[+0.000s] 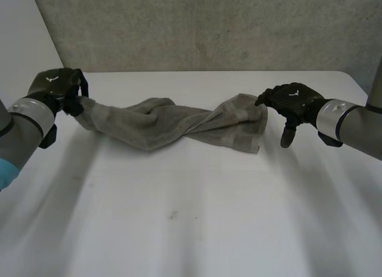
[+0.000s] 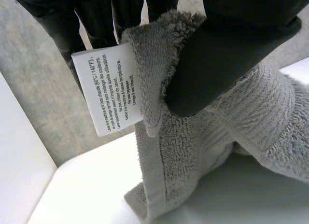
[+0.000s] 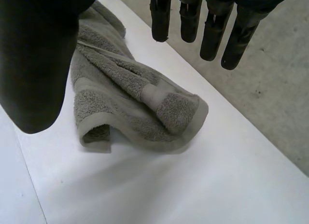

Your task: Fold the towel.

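A grey towel lies twisted and bunched across the middle of the white table. My left hand is shut on the towel's left end and holds it a little off the table; in the left wrist view the thumb pinches the towel against the fingers, next to a white care label. My right hand hovers open just beside the towel's right end, apart from it. In the right wrist view its fingers are off to the side of the crumpled towel end lying on the table.
A grey concrete wall runs behind the table's far edge. A white panel stands at the far left. Bare tabletop spreads in front of the towel.
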You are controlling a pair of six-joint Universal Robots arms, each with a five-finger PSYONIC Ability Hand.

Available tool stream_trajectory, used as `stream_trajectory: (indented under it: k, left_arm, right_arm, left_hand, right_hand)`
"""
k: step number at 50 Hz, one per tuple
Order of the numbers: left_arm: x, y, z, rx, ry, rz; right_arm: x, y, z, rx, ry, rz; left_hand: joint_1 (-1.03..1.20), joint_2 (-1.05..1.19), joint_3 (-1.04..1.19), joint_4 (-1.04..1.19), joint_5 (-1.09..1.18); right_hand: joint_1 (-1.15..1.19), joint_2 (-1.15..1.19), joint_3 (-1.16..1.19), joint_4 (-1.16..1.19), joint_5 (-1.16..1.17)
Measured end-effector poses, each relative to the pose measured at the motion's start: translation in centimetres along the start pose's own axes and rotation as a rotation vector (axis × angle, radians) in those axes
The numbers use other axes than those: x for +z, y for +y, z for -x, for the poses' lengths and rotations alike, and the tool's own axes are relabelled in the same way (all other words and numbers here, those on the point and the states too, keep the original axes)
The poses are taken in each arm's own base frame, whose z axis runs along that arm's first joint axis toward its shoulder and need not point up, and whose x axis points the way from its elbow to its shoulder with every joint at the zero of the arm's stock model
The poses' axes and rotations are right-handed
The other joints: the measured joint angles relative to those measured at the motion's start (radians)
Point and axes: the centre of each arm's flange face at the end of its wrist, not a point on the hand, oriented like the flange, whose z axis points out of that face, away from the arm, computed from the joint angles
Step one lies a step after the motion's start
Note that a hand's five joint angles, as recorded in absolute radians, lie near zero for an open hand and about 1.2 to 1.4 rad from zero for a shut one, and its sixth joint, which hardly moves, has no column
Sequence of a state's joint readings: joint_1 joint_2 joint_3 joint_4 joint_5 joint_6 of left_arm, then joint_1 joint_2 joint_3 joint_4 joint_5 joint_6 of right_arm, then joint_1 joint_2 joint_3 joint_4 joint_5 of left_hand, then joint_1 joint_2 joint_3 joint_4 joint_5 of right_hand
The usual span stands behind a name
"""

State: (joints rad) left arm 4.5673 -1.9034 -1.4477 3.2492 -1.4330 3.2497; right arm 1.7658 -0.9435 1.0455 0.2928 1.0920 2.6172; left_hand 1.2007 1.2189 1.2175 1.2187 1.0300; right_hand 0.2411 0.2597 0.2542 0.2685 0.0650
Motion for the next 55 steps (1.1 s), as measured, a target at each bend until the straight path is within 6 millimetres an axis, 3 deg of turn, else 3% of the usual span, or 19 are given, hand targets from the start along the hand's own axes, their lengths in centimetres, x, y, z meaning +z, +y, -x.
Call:
stream_trajectory:
  k: [4,12,18,26,35,40,43,48,55]
  left_arm:
    - [-1.7,-1.6,-0.3,0.015,0.003,-0.032]
    - [-6.1,-4.9,-0.9,0.026,0.004,-0.119]
    - [-9.9,-7.2,-1.2,0.037,0.011,-0.208]
    - [-13.1,-9.2,-1.7,0.052,0.035,-0.282]
    - [-14.6,-10.0,-1.8,0.053,0.038,-0.296]
    - [-14.9,-10.1,-1.8,0.053,0.035,-0.299]
    - [-14.9,-10.1,-1.8,0.053,0.034,-0.297]
    - [-14.8,-9.6,-1.7,0.053,0.029,-0.284]
    - [-14.2,-8.7,-1.3,0.051,0.016,-0.256]
  right_arm:
    - [0.3,-0.3,-0.2,0.062,0.017,-0.026]
    - [0.8,-3.2,0.7,0.090,-0.003,-0.116]
    - [2.2,-5.1,3.6,0.050,-0.070,-0.173]
    - [4.6,-4.7,8.4,0.044,-0.205,-0.191]
    - [7.2,-3.0,14.2,0.155,-0.350,-0.204]
    - [8.5,-2.3,16.2,0.187,-0.370,-0.223]
    - [9.0,-2.1,16.6,0.186,-0.363,-0.233]
    - [9.4,-2.7,16.3,0.169,-0.329,-0.265]
    - [8.7,-4.8,14.8,0.114,-0.279,-0.308]
  left_hand:
    - [0.000,0.000,0.000,0.000,0.000]
    - [0.000,0.000,0.000,0.000,0.000]
    - [0.000,0.000,0.000,0.000,0.000]
    - [0.000,0.000,0.000,0.000,0.000]
    - [0.000,0.000,0.000,0.000,0.000]
    - [0.000,0.000,0.000,0.000,0.000]
    - [0.000,0.000,0.000,0.000,0.000]
    - [0.000,0.000,0.000,0.000,0.000]
    - [0.000,0.000,0.000,0.000,0.000]
  right_hand:
    - [-0.004,0.000,0.000,0.000,0.000]
    - [-0.005,0.000,0.000,0.000,0.000]
    - [-0.005,0.000,0.000,0.000,0.000]
    - [-0.006,0.000,0.000,0.000,0.000]
    - [0.051,0.031,0.032,0.026,0.055]
    - [0.415,0.401,0.403,0.387,0.425]
    - [0.567,0.550,0.554,0.537,0.562]
    - [1.053,1.027,1.017,1.016,1.046]
    - [1.095,1.052,1.055,1.074,1.088]
